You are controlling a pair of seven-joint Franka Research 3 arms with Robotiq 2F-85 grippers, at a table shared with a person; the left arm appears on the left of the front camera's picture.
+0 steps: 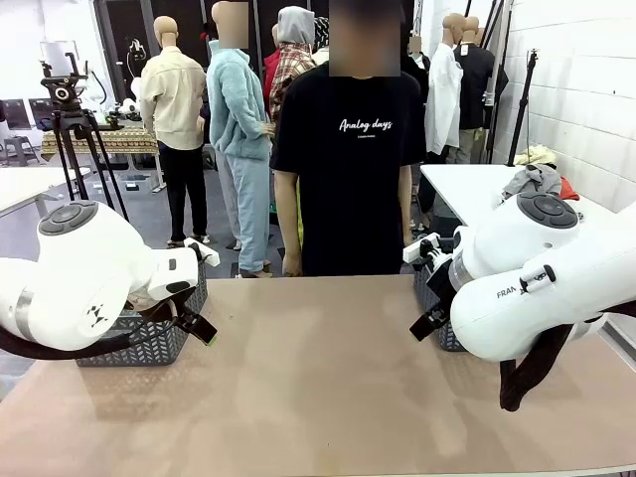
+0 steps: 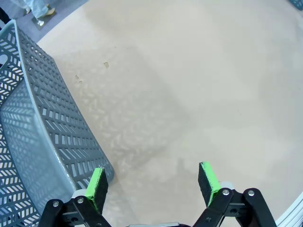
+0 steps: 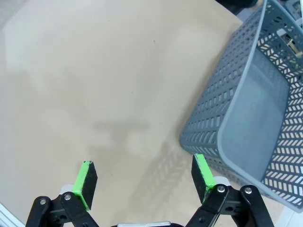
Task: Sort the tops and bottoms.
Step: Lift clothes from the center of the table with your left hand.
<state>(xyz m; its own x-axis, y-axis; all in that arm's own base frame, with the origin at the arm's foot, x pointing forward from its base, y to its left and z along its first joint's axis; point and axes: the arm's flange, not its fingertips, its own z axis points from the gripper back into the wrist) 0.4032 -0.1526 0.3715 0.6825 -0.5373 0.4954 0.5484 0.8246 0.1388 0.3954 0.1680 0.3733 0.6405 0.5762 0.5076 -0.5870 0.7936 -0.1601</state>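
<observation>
Tops (image 1: pixel 532 182) lie crumpled on the side table (image 1: pixel 467 184), axis unreadable; left fingers (image 2: pixel 97 187) and right fingers (image 3: pixel 85 182) gape empty.

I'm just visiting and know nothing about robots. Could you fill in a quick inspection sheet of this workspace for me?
Surface: tan tabletop, smooth, with a few tiny marks.
Job's things: heap of garments, grey and orange among them, on the white side table behind the right arm.
Clutter: two grey perforated bins, left basket and right basket, at the table's sides.
Grippers: left gripper and right gripper both open, holding nothing, each over the tabletop beside its basket.
Cables: black cable bundle hangs under the right arm.
Surroundings: person in a black T-shirt at the far edge; camera tripod behind.
</observation>
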